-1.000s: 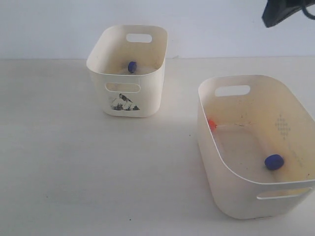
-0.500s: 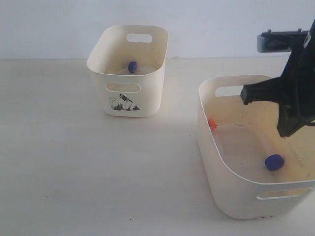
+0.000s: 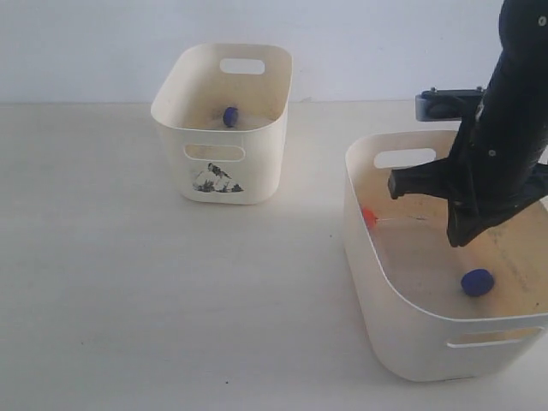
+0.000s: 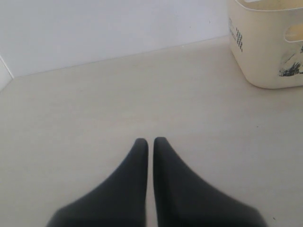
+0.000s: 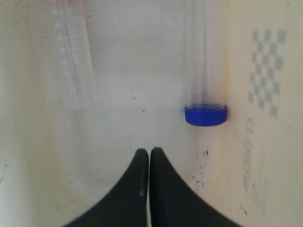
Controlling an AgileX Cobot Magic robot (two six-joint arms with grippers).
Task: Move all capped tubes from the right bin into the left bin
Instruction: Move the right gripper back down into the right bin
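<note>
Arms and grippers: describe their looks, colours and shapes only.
Left gripper and right gripper each have two matte black fingers, broad at the base, tapering to rounded tips. In the exterior view the right arm is black and bulky, with a grey block mounted near its wrist. No markings show.

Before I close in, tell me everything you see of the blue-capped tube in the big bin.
The blue-capped tube is a slim, clear plastic cylinder, nearly see-through, closed by a round dark blue cap wider than its body. It lies flat on the floor of the right bin, along the wall with the checker pattern; whether it touches that wall I cannot tell. Nothing grips it: the right claw is shut, its tips short of the cap and to one side.
</note>
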